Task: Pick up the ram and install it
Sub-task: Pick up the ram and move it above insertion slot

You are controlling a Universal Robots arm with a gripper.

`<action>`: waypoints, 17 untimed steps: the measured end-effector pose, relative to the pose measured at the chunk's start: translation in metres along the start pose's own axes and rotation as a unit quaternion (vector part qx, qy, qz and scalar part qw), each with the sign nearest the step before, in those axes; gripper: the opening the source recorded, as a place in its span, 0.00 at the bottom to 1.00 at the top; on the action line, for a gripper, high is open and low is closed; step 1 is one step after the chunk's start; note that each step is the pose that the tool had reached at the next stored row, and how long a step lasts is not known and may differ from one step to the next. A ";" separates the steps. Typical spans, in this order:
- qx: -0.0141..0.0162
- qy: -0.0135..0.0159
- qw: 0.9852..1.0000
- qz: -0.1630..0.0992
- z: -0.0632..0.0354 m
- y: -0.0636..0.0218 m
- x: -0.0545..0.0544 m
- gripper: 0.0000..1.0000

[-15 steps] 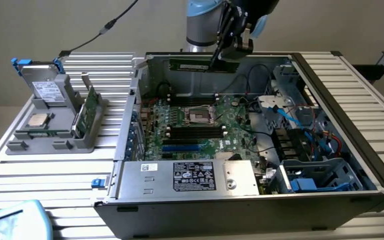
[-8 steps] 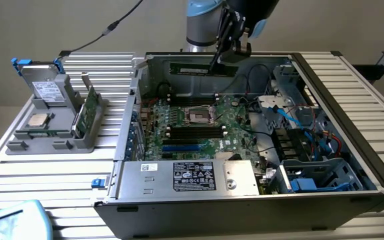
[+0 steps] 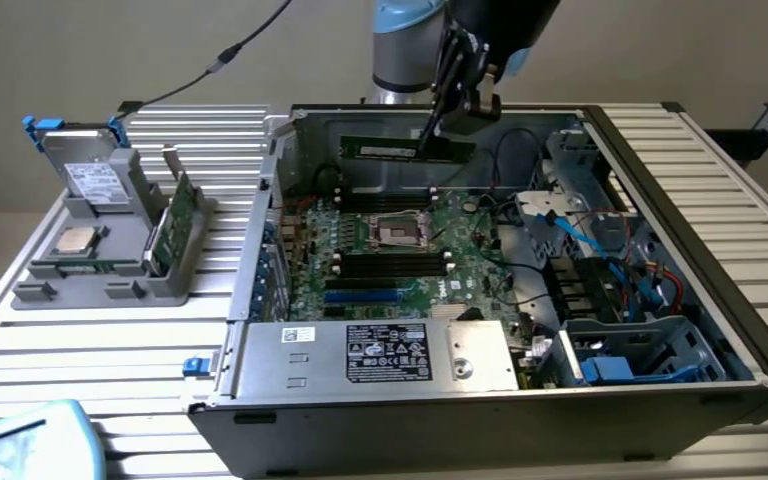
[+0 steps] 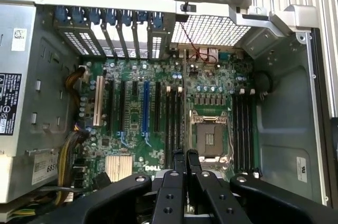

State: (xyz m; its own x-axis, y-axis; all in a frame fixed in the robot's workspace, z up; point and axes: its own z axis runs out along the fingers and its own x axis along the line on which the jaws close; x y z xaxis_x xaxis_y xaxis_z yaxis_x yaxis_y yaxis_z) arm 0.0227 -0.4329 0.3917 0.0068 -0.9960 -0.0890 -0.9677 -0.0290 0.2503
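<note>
The ram [image 3: 381, 150], a long thin dark-green stick with a white label, hangs level above the far side of the open computer case [image 3: 704, 260]. My gripper [image 3: 442, 148] is shut on it near its middle, a little toward the exterior view's right. In the wrist view the black fingertips [image 4: 178, 161] pinch the ram [image 4: 185, 168], seen edge-on, over the motherboard [image 4: 132, 145]. Below lie the empty CPU socket [image 4: 210, 138] and black memory slots on both sides of it [image 4: 173, 123] [image 4: 243, 123]. The same slots [image 3: 384, 198] sit just under the ram in the exterior view.
A grey holder [image 3: 117, 270] on the exterior view's left carries a silver CPU chip [image 3: 77, 240], a taller green card [image 3: 171, 225] and a drive [image 3: 91, 178]. The power supply [image 3: 371, 355] fills the case's near side. Cables and drive bays [image 3: 611, 260] crowd its right.
</note>
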 end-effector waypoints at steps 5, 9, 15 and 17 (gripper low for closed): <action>0.000 0.007 1.000 0.002 0.0068 -0.0017 -0.001 0.13; 0.004 0.009 1.000 0.002 0.0119 -0.0024 -0.004 0.13; 0.015 0.010 1.000 0.001 0.0185 -0.0004 -0.008 0.13; 0.018 0.011 1.000 0.001 0.0210 0.0008 -0.009 0.13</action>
State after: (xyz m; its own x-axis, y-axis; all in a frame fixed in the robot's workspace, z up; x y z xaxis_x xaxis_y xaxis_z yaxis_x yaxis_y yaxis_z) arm 0.0166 -0.4224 0.3725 0.0095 -0.9977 -0.0666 -0.9763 -0.0236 0.2151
